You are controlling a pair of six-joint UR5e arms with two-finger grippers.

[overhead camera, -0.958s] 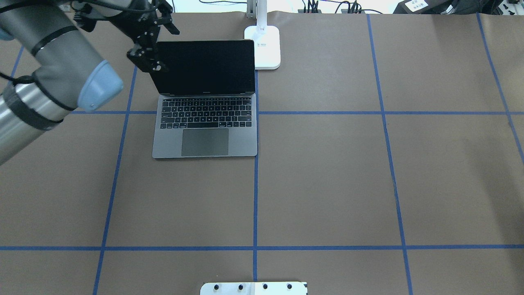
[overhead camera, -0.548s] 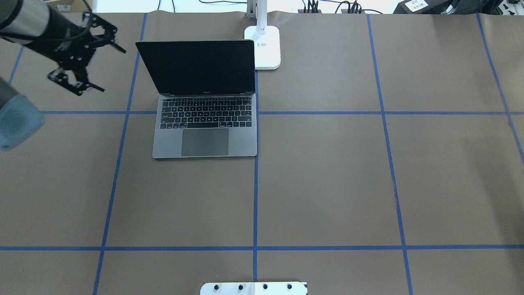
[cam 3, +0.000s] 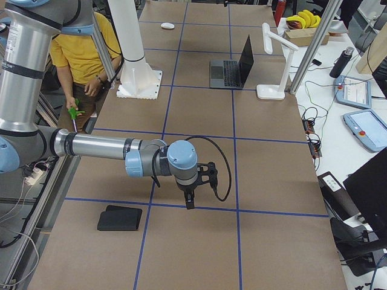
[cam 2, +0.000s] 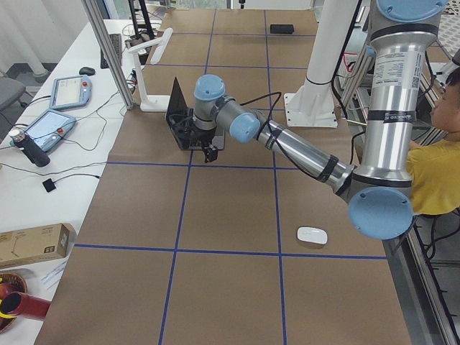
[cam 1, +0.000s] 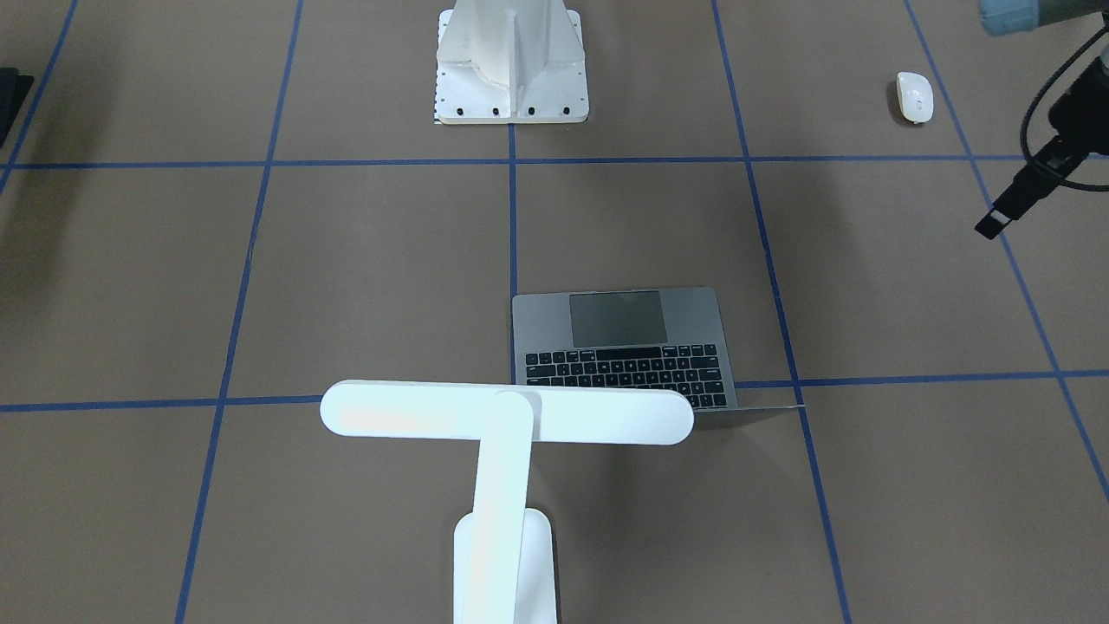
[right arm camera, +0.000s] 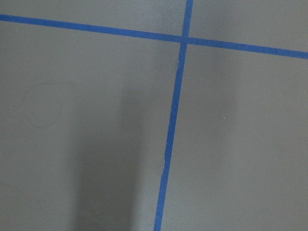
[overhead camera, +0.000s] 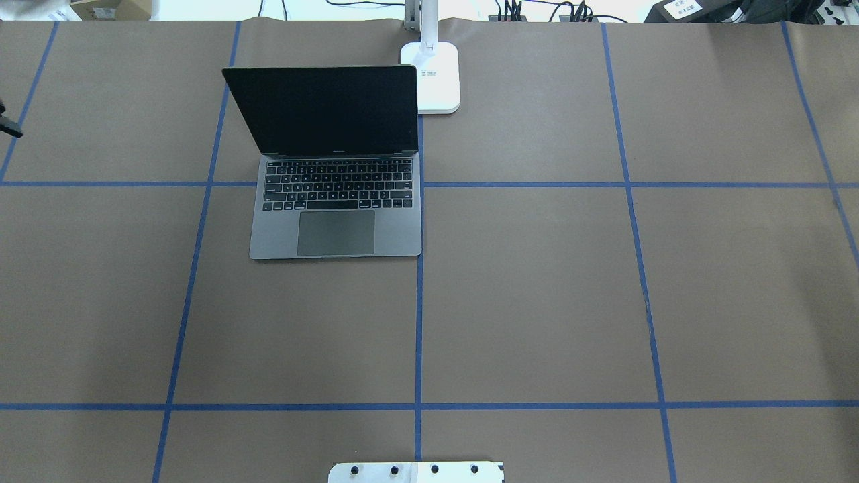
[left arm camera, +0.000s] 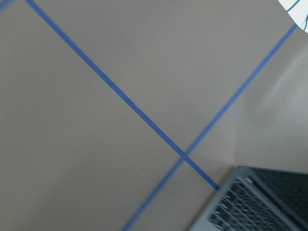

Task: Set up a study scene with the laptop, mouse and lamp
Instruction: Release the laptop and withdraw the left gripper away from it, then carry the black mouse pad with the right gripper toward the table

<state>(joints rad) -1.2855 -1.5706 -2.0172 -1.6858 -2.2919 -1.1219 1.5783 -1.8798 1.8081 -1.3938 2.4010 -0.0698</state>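
Bench [cam 1: 346, 260] from the front: left arm [cam 1: 1079, 100] in at the right edge, wrist angled down, one black finger [cam 1: 1018, 192] showing. Left jaws apart. Mouse [cam 1: 915, 96] well apart from that finger, on the pedestal [cam 1: 511, 61] side. Laptop [cam 1: 624, 347] open, lamp [cam 1: 507, 412] bar crossing its screen edge.

Overhead: lamp base just beside the laptop's far right corner, print on it too small to read.

Left side: left arm stretched long, wrist near the laptop, mouse well in front.

Right side: right arm [cam 3: 181, 163] low, wrist pointing down. Right jaws apart too.

Left wrist: laptop corner only.
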